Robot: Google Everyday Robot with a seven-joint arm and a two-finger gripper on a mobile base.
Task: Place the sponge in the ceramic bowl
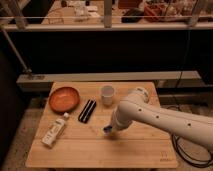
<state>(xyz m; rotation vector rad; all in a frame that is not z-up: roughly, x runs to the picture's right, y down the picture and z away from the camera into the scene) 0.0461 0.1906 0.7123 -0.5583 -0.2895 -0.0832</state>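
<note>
Sponge (106, 129) showed as a blue patch at my gripper (110, 130), over the table (75, 150); I could not tell whether it was gripped. Ceramic bowl (64, 99) sat well apart, nothing inside, so the placing was outstanding.

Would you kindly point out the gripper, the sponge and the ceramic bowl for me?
gripper (110, 128): camera view, its tip, over the middle of the table (140, 150).
sponge (106, 130): camera view, the blue bit showing at the gripper's tip.
ceramic bowl (64, 98): camera view, its bare orange inside.
</note>
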